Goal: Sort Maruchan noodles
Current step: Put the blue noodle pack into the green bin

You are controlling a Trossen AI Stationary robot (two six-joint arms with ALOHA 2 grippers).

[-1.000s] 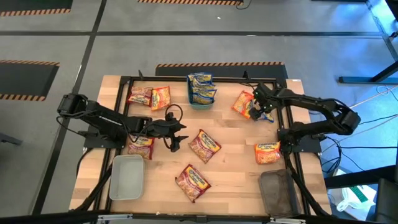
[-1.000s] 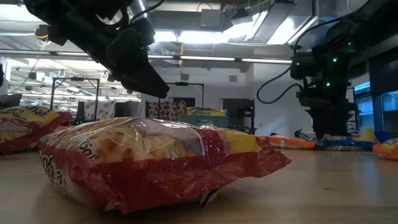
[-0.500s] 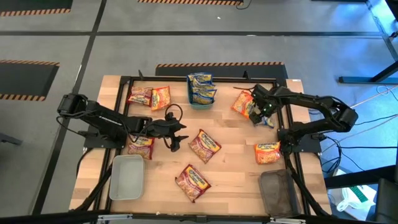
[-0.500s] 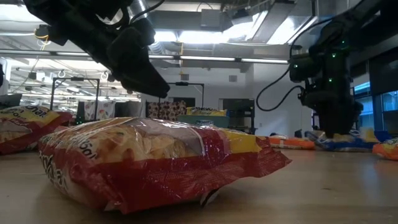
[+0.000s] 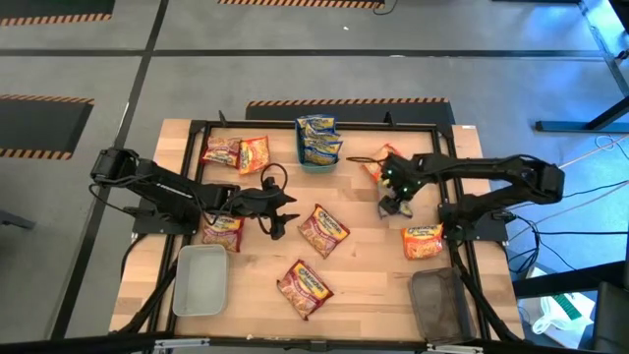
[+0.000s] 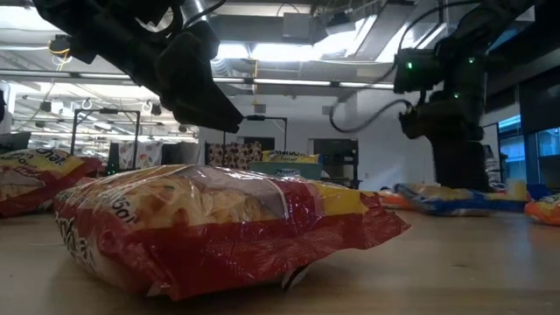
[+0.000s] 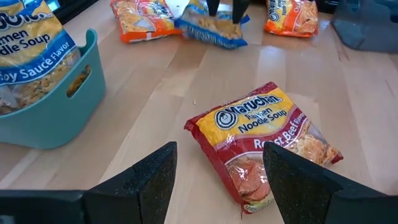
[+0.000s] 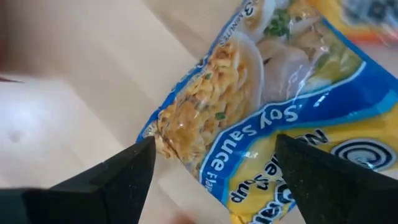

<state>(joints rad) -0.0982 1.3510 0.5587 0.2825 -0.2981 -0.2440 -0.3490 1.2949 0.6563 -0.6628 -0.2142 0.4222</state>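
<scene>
A wooden table [image 5: 364, 221] is seen from above, with ramen packets scattered around a teal tray [image 5: 316, 157] at the far edge. Three blue-and-yellow packets [image 5: 318, 140] are held in that tray. The right gripper [image 5: 396, 204] is placed to the right of the teal tray, directly over a blue-and-yellow soy sauce packet [image 8: 261, 118]; in the right wrist view its two fingers [image 8: 112, 177] are spread wide, one just past the packet's edge and the other over it, and whether the packet is touched cannot be told. An orange packet [image 5: 376, 162] lies just beside that gripper, on the tray side. The left gripper [image 5: 278, 218] is held on the near side of the teal tray, to its left, with its fingers [image 7: 149, 180] parted and nothing between them; it is pointed at a red roast beef packet [image 7: 261, 146] lying flat on the wood near the tray. Further packets are seen: a red and an orange pair [image 5: 237, 152] left of the tray, another red packet [image 5: 222, 231] under the left arm, a red packet [image 5: 305, 286] towards the near edge, and an orange packet [image 5: 422, 240] on the right side. A grey tray [image 5: 200, 279] and a dark tray [image 5: 439, 303] sit at the near corners.
</scene>
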